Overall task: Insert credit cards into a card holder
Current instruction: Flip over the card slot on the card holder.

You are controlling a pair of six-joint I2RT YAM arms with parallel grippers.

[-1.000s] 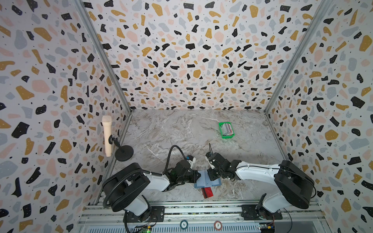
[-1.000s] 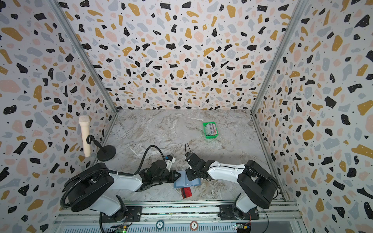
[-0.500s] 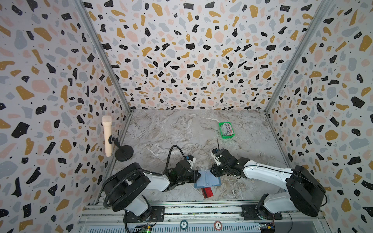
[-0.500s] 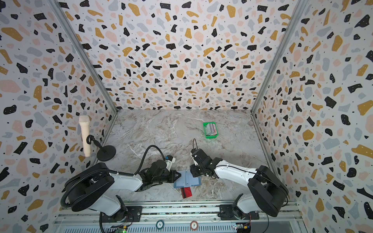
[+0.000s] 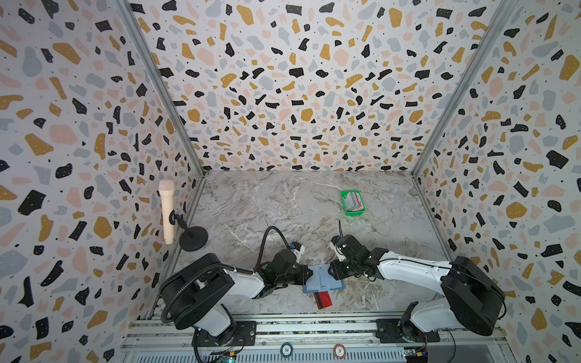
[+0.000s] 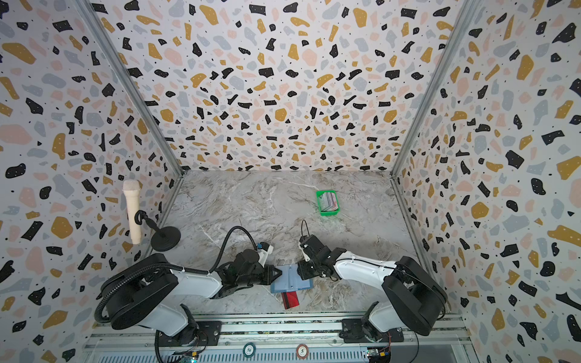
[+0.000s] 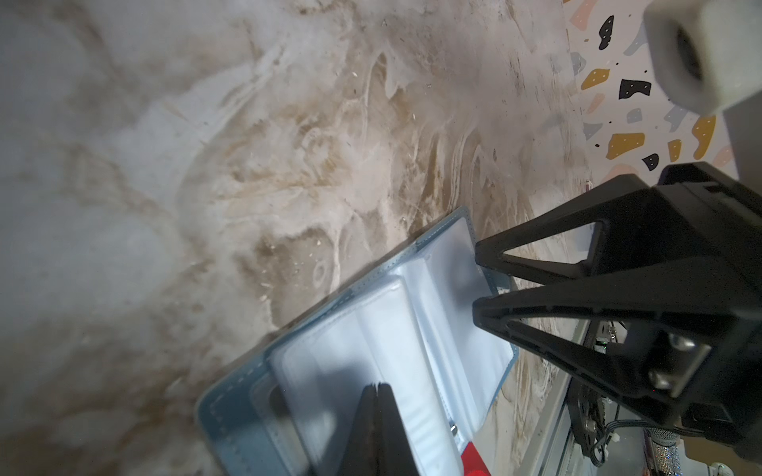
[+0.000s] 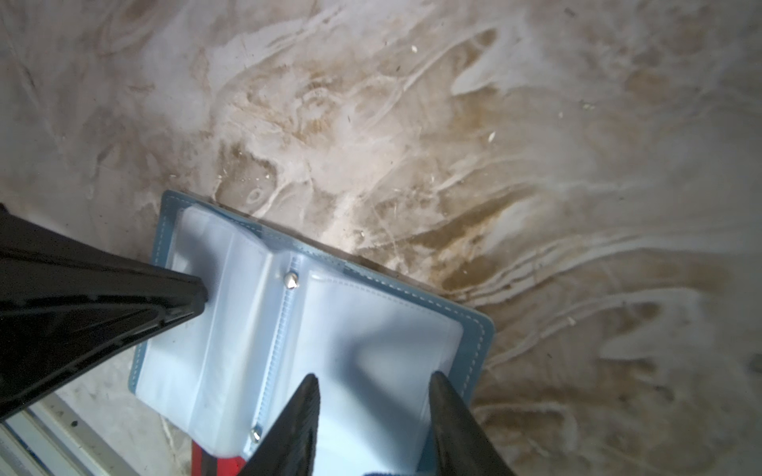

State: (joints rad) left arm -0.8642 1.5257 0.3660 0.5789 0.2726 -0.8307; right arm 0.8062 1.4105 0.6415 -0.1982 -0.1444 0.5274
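a: where's the card holder (image 5: 321,280)?
b: lying open on the table (image 5: 267,204), near the front edge, clear sleeves (image 8: 371,342) facing up, right between the two grippers.
a: any card with it?
b: a red card (image 5: 323,300) with a dark stripe, flat on the table, one end under the holder's front edge. whether a sleeve has a card in it, i can't tell.
a: left gripper (image 5: 310,272)?
b: fingers pressed together. the tip is down on the clear plastic of the holder's left half, and the right wrist view shows it touching there.
a: right gripper (image 5: 330,272)?
b: fingers spread apart, just over the holder's right half. whether the tips touch the sleeve, i can't tell.
a: the other cards (image 5: 354,201)?
b: stacked on edge in a green tray (image 5: 354,214) toward the back right of the table, well apart from both arms.
a: anything else?
b: a pale microphone (image 5: 166,210) clipped on a round black stand by the left wall.
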